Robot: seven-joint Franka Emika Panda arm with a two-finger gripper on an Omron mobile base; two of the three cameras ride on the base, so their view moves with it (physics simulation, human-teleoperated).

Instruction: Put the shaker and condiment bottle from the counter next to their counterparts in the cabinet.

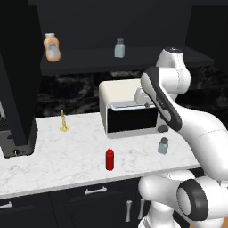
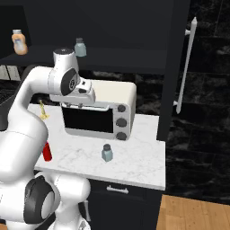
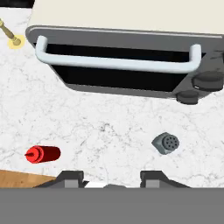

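The shaker (image 1: 163, 145) (image 2: 107, 152) (image 3: 166, 143) stands upright on the counter (image 1: 67, 153) in front of the toaster oven's right end. Left of it, near the front edge, stands the red condiment bottle (image 1: 109, 159) (image 2: 46, 151) (image 3: 42, 154). My gripper (image 3: 113, 179) hovers high above the counter's front, looking down, open with nothing between its fingers. On the cabinet (image 1: 133, 60) shelf above stand the counterparts: a matching shaker (image 1: 119, 48) (image 2: 80, 47) and, further left, an orange bottle (image 1: 52, 47) (image 2: 19, 42).
A cream toaster oven (image 1: 129, 111) (image 2: 99, 110) (image 3: 122, 57) fills the back of the counter under the shelf. A small gold ornament (image 1: 64, 121) (image 3: 11, 37) stands to its left. A black appliance (image 1: 18, 142) sits far left; a tall dark cabinet (image 2: 179, 67) borders the right.
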